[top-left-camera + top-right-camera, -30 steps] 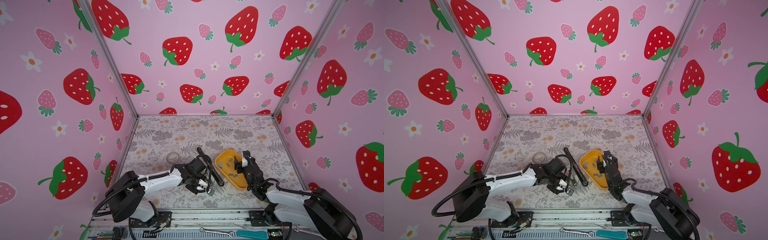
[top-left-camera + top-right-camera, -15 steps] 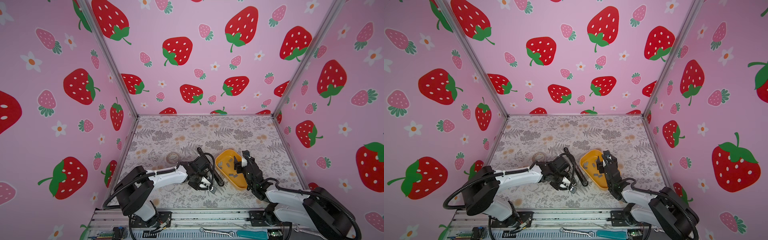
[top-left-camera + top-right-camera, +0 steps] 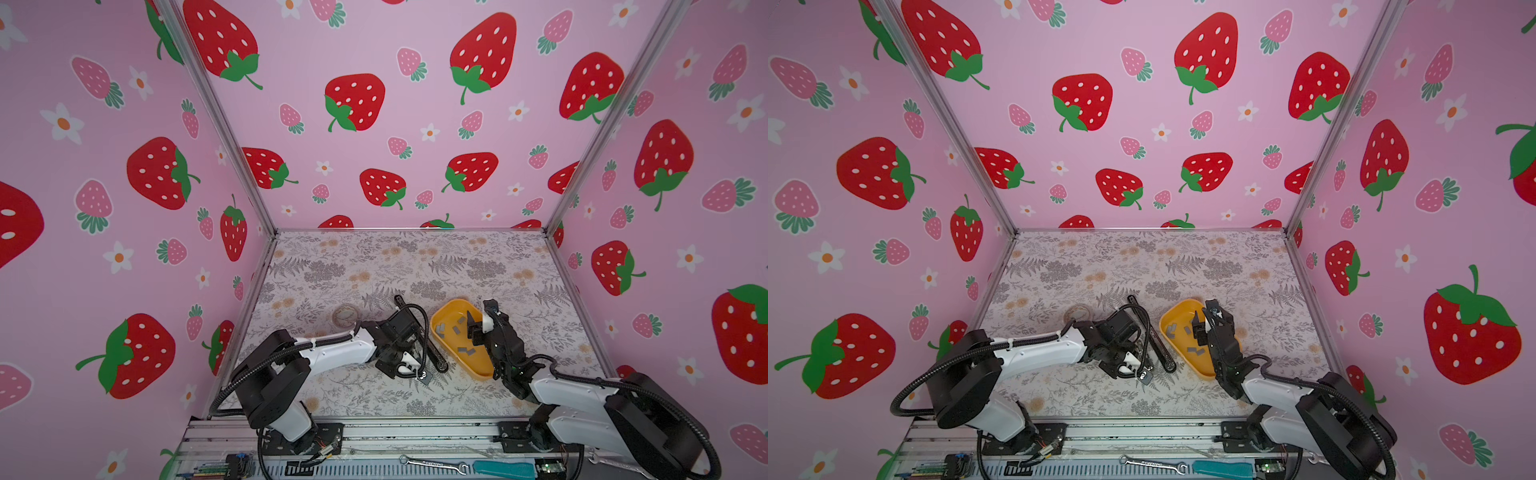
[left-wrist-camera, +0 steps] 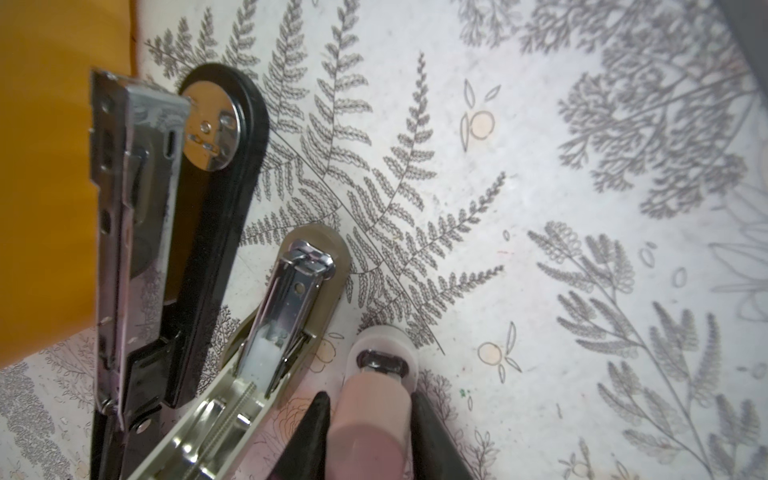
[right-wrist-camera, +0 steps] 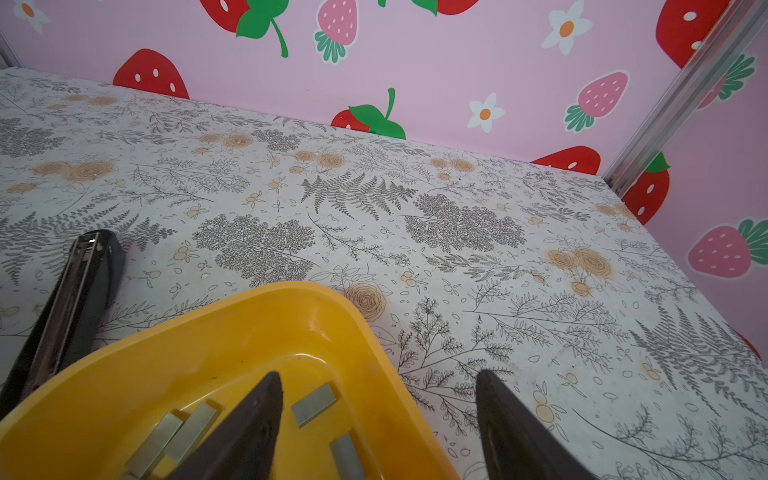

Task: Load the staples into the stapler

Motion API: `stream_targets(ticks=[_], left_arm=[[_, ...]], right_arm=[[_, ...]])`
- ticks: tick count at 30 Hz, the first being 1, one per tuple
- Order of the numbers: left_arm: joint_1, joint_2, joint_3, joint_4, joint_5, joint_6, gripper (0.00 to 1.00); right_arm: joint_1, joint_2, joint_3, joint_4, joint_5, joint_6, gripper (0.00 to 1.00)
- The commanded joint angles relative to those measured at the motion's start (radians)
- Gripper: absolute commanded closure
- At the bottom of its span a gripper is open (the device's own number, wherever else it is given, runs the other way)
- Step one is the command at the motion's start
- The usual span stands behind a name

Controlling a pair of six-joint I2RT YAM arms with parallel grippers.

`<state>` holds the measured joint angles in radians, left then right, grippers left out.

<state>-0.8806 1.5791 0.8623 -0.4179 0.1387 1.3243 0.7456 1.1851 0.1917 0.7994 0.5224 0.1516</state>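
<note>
A table [image 3: 374, 257] covered in a white sheet printed with grey ferns and tan roses stands inside a booth. Its three pink walls [image 3: 395, 50] are patterned with red strawberries and white daisies, and bare metal posts [image 3: 224, 124] mark the two back corners.

The left pincer [image 4: 369, 397] is low over the sheet. Its jaws are pressed against both sides of a small pink stapler [image 4: 370, 424] that lies on the table. Just beside this pincer lies a grey stapler [image 4: 299, 286], opened to show its metal channel. Past that is an opened black stapler [image 4: 220, 232], right next to a yellow tray [image 4: 45, 174]. A roll of tape [image 3: 346, 314] lies near this pincer, toward the left wall.

The right pincer [image 5: 378, 376] has its jaws wide apart and holds nothing. One finger is over the tray and the other is beyond its rim, above the sheet. The staples [image 5: 313, 404], short grey strips, lie loose in the tray, under and just beside this pincer.
</note>
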Motion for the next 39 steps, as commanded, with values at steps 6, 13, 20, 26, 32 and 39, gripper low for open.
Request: stream_targets(ticks=[6, 13, 20, 26, 32, 39], left_arm=[[0.017, -0.052, -0.023, 0.084, 0.026, -0.01, 1.0], [0.026, -0.149, 0.016, 0.134, -0.176, -0.418, 1.0], [0.031, -0.291, -0.062, 0.251, -0.342, -0.651, 1.0], [0.034, -0.498, -0.229, 0.419, -0.254, -0.751, 1.0], [0.031, -0.582, -0.271, 0.338, -0.139, -0.797, 1.0], [0.028, -0.681, -0.334, 0.443, -0.044, -0.911, 1.0]], right_arm=[[-0.005, 0.01, 0.022, 0.007, 0.001, -0.013, 0.25], [-0.005, 0.01, 0.022, 0.007, 0.002, -0.012, 0.25], [-0.005, 0.009, 0.02, 0.009, -0.002, -0.014, 0.26], [-0.004, 0.008, 0.019, 0.011, -0.01, -0.015, 0.26], [0.004, -0.03, 0.026, -0.025, -0.025, -0.016, 0.28], [0.127, -0.234, 0.029, -0.077, -0.19, 0.034, 0.31]])
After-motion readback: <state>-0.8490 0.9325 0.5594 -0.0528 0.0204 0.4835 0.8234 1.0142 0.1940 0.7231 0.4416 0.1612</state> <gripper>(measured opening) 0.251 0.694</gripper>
